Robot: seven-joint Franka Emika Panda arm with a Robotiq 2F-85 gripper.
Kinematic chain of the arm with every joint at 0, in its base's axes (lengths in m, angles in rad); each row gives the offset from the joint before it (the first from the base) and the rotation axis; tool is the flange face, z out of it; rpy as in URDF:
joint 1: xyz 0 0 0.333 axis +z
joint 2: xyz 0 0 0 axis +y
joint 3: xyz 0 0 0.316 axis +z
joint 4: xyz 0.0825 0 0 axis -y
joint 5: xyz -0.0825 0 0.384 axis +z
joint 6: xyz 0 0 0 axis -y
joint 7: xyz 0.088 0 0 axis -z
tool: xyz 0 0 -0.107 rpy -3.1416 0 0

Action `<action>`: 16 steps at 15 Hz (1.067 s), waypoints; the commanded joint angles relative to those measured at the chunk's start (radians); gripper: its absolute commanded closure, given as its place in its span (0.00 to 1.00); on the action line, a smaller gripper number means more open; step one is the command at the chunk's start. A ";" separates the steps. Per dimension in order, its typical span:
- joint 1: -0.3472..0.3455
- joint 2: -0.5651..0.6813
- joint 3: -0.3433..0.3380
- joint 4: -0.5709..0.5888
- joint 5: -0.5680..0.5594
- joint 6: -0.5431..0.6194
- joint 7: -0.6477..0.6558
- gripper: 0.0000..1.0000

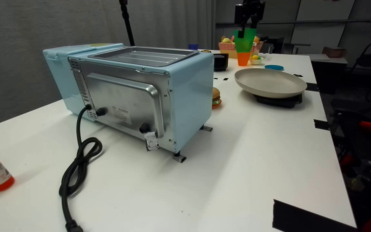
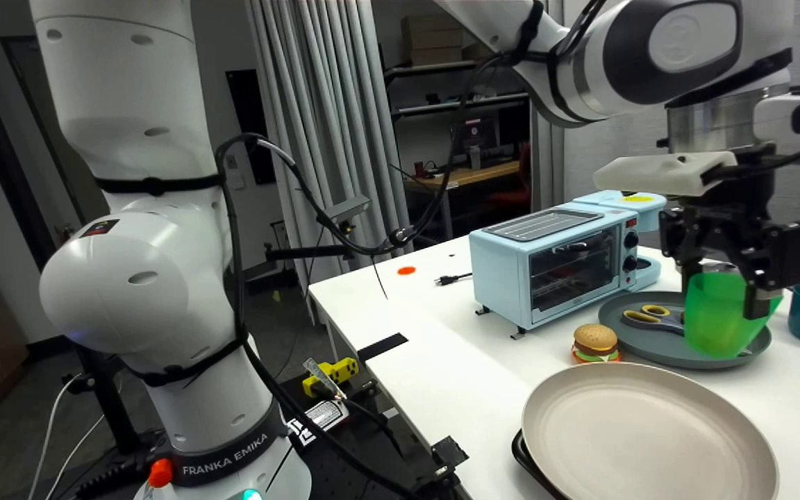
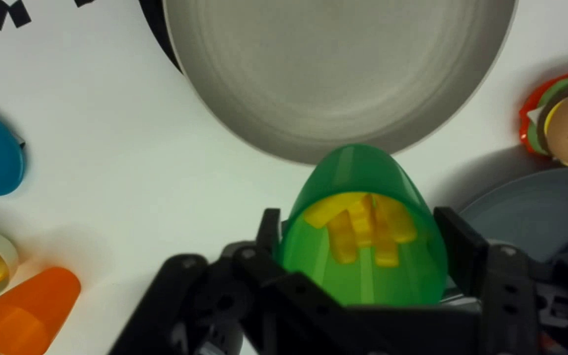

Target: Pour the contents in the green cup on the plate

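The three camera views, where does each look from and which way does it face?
In an exterior view: behind the oven, facing along the table past it; the gripper shows.
In an exterior view: near the robot's base, facing the oven's glass door; base, arm and gripper show.
Wrist view: on the arm, facing down at the green cup and plate; gripper shows along the bottom.
Both exterior views share oven, burger, green cup, plate and gripper.

Robotics lab, white arm (image 2: pixel 178 264), taped table (image 1: pixel 253 154)

In an exterior view, the gripper (image 1: pixel 247 30) holds 1 green cup (image 1: pixel 246 43) aloft. The plate (image 1: pixel 270 82) sits near the right edge of the worktop (image 1: pixel 269 151).
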 commanded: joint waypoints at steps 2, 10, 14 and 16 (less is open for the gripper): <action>0.014 -0.111 0.020 -0.098 -0.018 -0.132 -0.076 0.47; 0.004 -0.069 0.016 -0.077 -0.009 -0.407 -0.150 0.47; -0.001 -0.010 0.011 -0.037 0.002 -0.502 -0.159 0.47; -0.009 0.036 0.007 0.002 0.011 -0.534 -0.155 0.47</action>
